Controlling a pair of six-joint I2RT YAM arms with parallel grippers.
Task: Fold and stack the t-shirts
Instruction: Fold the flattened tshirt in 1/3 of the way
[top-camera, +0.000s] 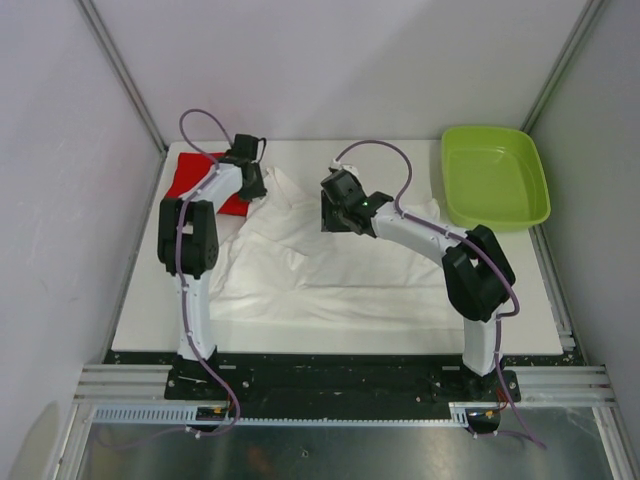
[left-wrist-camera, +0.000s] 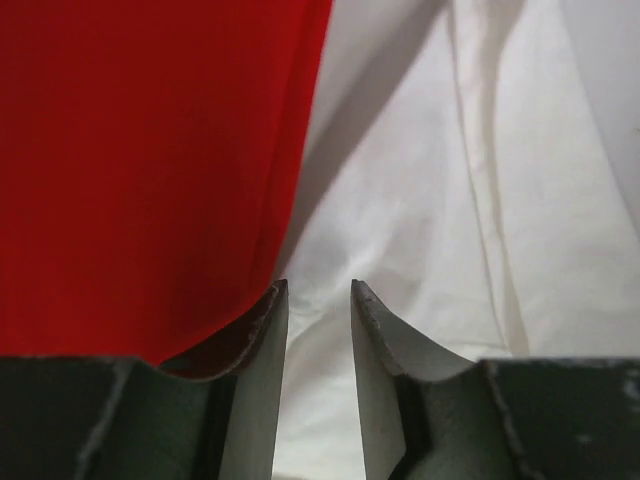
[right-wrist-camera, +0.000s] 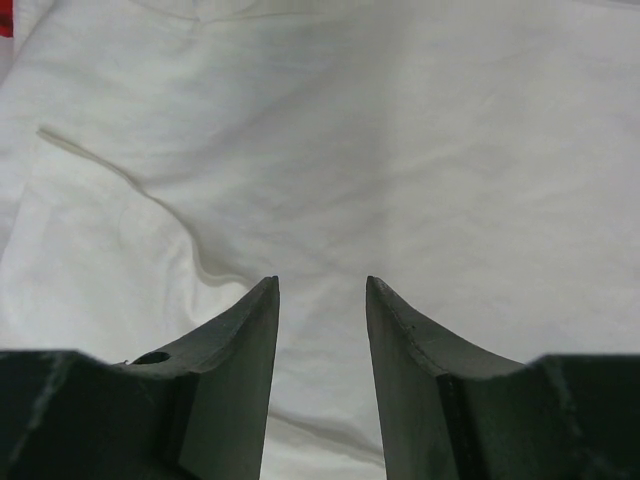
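At the table's (top-camera: 530, 300) far left, the left gripper (left-wrist-camera: 318, 292) is hovering, fingers slightly parted, where the red t-shirt's (left-wrist-camera: 140, 170) edge is meeting the white t-shirt (left-wrist-camera: 430, 230). Right of it, the right gripper (right-wrist-camera: 322, 288) is hanging open above white cloth.

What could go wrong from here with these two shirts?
The left gripper hangs open right where the red shirt meets the white shirt, so closing might pinch both. The white shirt lies wrinkled under the open right gripper, so a fold could come out crooked.
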